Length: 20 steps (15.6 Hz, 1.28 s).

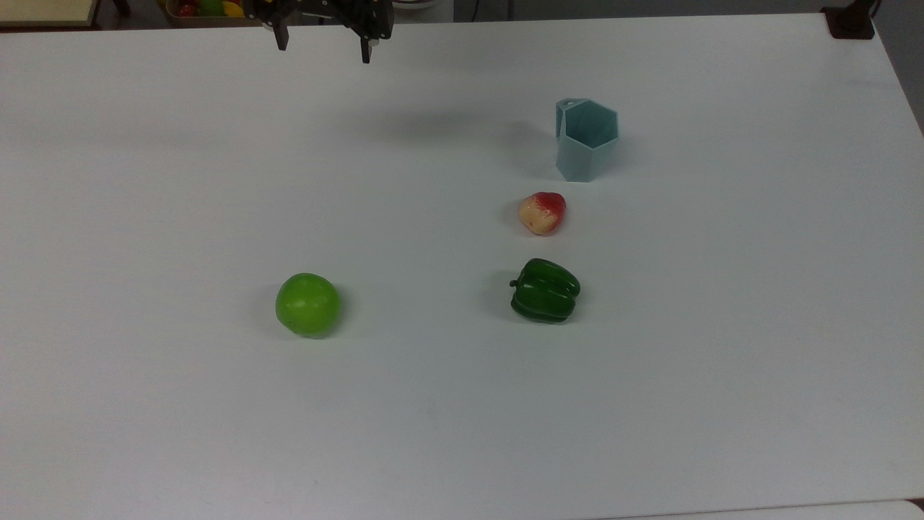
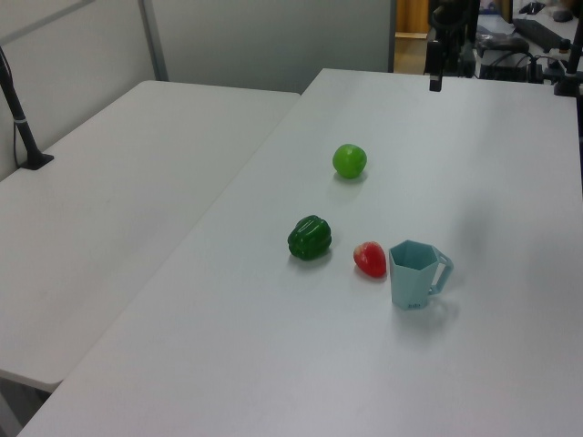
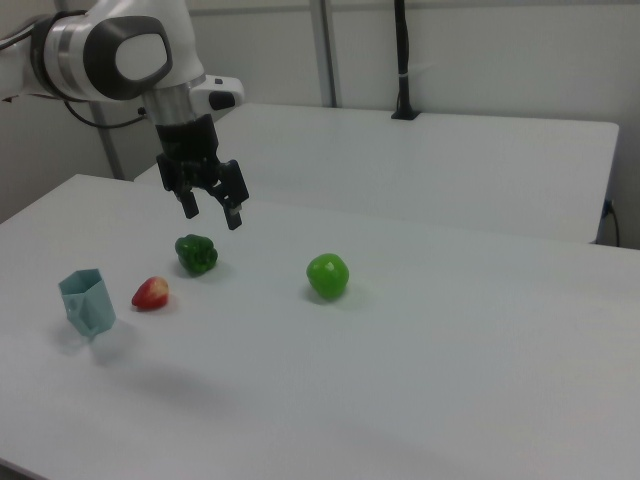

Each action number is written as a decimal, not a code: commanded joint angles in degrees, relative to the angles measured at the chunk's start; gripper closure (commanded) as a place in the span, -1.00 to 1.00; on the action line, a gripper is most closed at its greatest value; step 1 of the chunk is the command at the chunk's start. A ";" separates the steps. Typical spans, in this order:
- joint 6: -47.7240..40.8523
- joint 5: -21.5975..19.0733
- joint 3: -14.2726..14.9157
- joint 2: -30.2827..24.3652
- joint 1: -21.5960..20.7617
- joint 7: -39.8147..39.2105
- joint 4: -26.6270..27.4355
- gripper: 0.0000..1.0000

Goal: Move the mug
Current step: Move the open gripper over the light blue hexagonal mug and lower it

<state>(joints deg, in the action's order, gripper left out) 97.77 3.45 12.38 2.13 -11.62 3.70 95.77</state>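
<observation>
1. Mug (image 1: 586,139) first, from my top view: it stands upright on the white table (image 1: 144,404) toward the top view's right, mouth open to the camera, handle on its far left edge. Just below it I see a red and cream strawberry (image 1: 542,213), then a dark green bell pepper (image 1: 545,290) below that, the three in a rough column but apart from one another. A green apple (image 1: 307,305) sits well off toward the top view's left. The gripper (image 1: 323,45) hangs at the top edge, well apart from the mug, its two fingers spread with nothing between them.

2. From my left view, the mug (image 2: 415,275) is nearest the camera with its handle pointing to the left view's right. The strawberry (image 2: 370,259) lies just beside it, the pepper (image 2: 310,238) further to the left view's left, and the apple (image 2: 349,161) beyond them.

3. In my right view, the gripper (image 3: 211,208) hovers high above the table, well away from the pepper (image 3: 197,254), jaws parted and empty. The mug (image 3: 87,304) stands at the right view's left, the strawberry (image 3: 151,293) beside it, the apple (image 3: 327,276) near the middle.
</observation>
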 commanded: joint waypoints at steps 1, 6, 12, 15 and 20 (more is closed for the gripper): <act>-3.63 -6.99 -0.07 -0.54 -2.25 -6.38 -0.67 -1.00; -3.11 -9.95 -0.34 0.42 -9.55 -9.68 -0.58 -1.00; -3.21 -10.92 -5.34 1.22 -13.52 -13.01 3.18 -1.00; 0.29 -10.13 -9.03 0.69 -13.43 -13.28 8.45 -1.00; 11.98 -7.67 -14.48 -0.10 -12.99 -12.58 18.03 -0.94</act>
<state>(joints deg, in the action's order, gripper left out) 103.07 -6.11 0.61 4.23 -24.99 -7.93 106.76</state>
